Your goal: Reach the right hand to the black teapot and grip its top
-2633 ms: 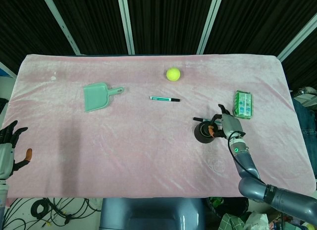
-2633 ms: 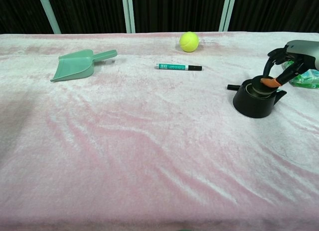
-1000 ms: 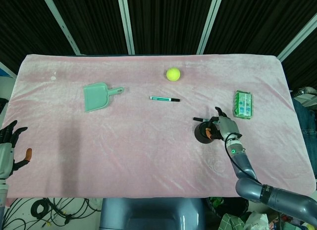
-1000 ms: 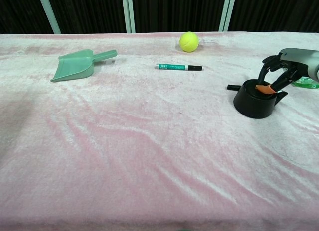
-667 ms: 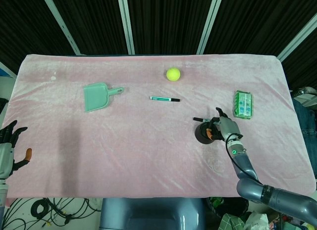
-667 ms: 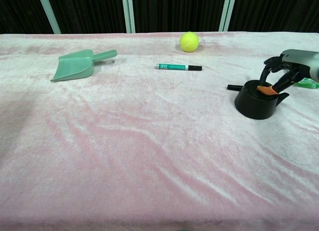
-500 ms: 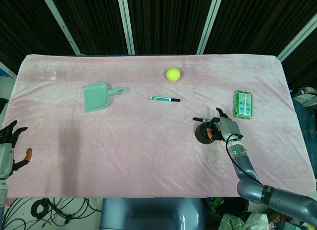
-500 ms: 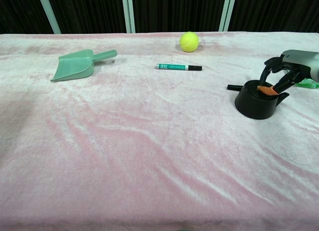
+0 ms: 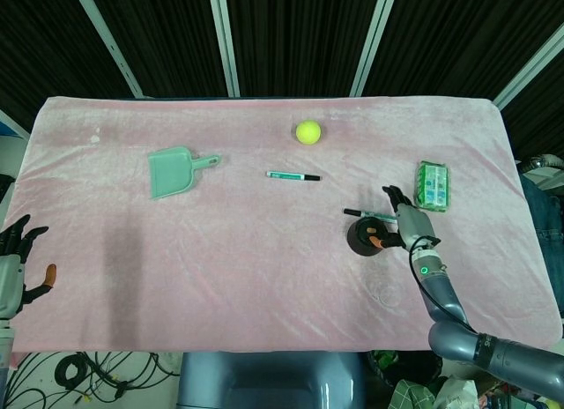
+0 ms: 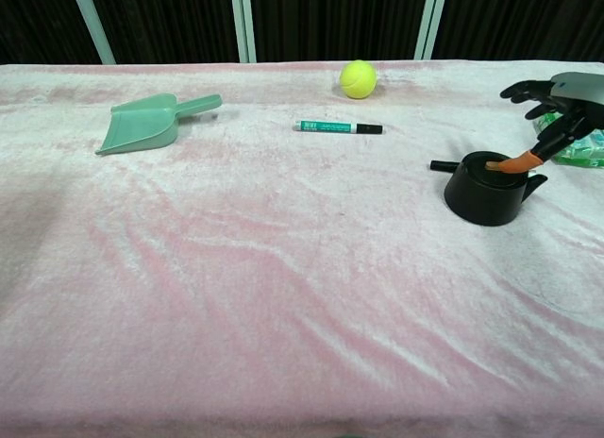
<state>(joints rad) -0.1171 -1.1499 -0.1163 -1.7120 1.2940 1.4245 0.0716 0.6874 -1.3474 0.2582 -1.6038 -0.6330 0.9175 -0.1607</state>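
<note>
1. On the pink cloth (image 9: 264,250), right of centre, sits the teapot (image 10: 485,191): black, squat, upright, a second marker's black cap jutting out left from behind it, small spout to the right.
2. Right hand (image 10: 559,103) is above and just right of the teapot. Fingers spread apart, not closed round the top. Orange-tipped thumb (image 10: 512,162) reaches down to the teapot's top; contact looks likely in the chest view, cannot confirm it. The other fingers are clear above the pot.
3. Head view agrees: right hand (image 9: 407,221) just beside the teapot (image 9: 363,239) on its right, orange tip over the pot's rim.
4. Left hand (image 9: 16,259) at the left edge of the head view, off the cloth's near-left corner. Fingers apart, holds nothing. Not seen in the chest view.
5. Green packet (image 9: 433,185) lies on the cloth beyond the right hand, near it; in the chest view it is partly hidden behind the hand.
6. Marker (image 10: 338,127), teal with a black cap, lies flat mid-table, well apart from the teapot.
7. Tennis ball (image 10: 358,78) near the far edge, beyond the marker.
8. Green dustpan (image 10: 151,122) lies far left on the cloth, handle pointing right.
</note>
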